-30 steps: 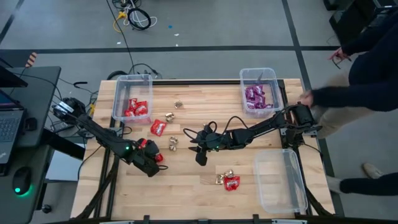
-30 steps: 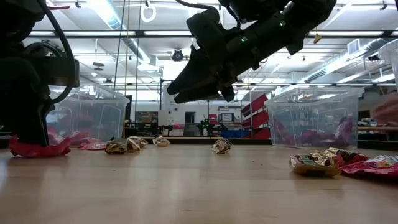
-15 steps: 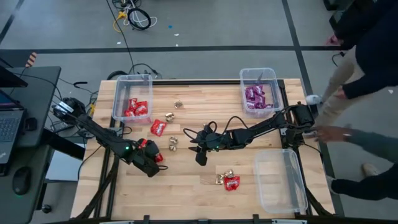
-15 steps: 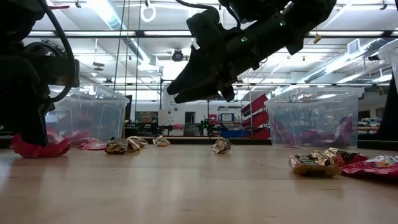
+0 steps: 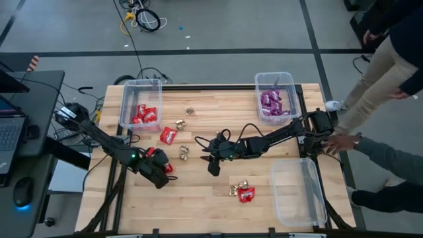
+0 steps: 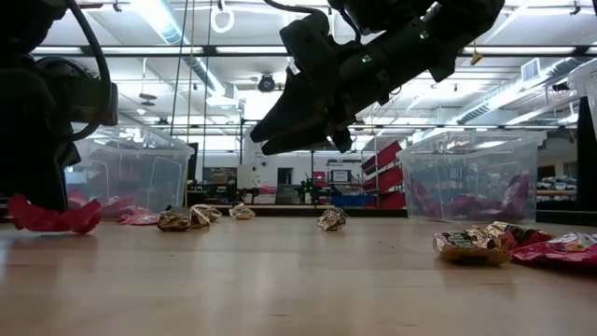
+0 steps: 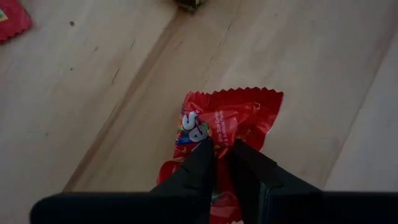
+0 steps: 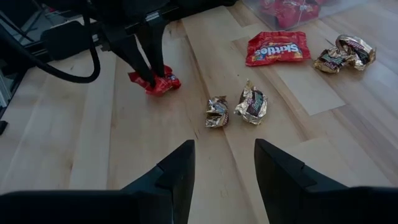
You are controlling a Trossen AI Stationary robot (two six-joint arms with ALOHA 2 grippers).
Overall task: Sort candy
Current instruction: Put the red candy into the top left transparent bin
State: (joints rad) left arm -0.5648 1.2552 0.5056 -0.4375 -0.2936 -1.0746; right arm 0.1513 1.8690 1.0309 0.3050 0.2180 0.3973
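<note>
Lifted slightly off the wooden table (image 6: 298,280), a red packet (image 7: 227,121) sits pinched in the left hand (image 7: 222,149); right hand (image 8: 224,163) gapes.

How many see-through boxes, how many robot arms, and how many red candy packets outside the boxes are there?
Clear plastic bins: 3
Flat red candy packets outside the bins: 3, one pinched in the left gripper
Dark robot arms: 2
Total: 8
</note>
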